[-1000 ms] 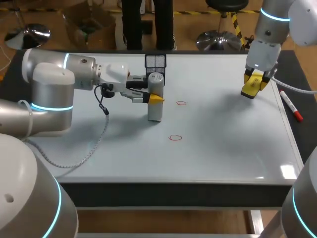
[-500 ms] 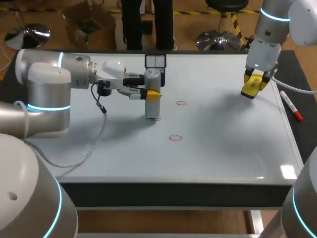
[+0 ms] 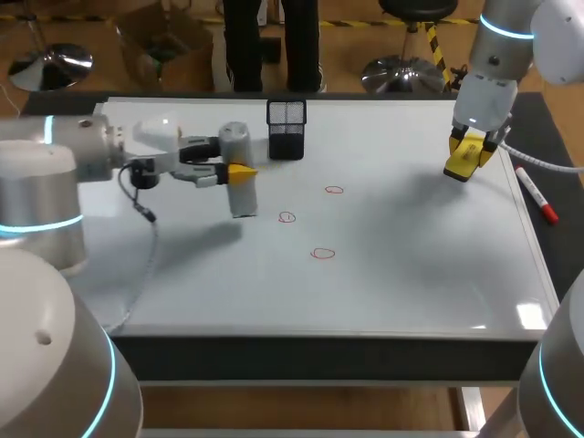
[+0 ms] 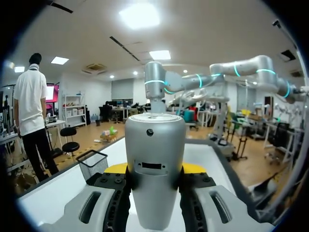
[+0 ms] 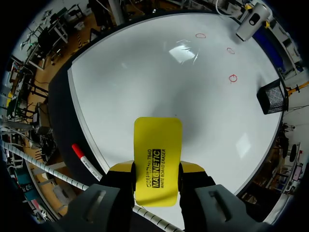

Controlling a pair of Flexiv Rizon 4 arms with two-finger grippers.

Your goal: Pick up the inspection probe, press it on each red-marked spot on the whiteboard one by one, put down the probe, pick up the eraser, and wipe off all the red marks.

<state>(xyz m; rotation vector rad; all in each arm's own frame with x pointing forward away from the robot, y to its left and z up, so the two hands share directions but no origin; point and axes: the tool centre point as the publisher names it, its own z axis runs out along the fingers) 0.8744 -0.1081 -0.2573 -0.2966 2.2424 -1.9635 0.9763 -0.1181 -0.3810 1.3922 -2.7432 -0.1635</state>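
Across the whiteboard (image 3: 411, 274), our left gripper (image 3: 239, 172) clamps the upright probe (image 3: 240, 196) toward the left edge, the three red marks (image 3: 287, 217) lying to its right, while our right gripper (image 5: 157, 167) grips the eraser (image 5: 158, 145) over the far right corner, well apart.

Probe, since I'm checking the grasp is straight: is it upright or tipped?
Upright: the probe stands vertical over the whiteboard, clamped in the left gripper.
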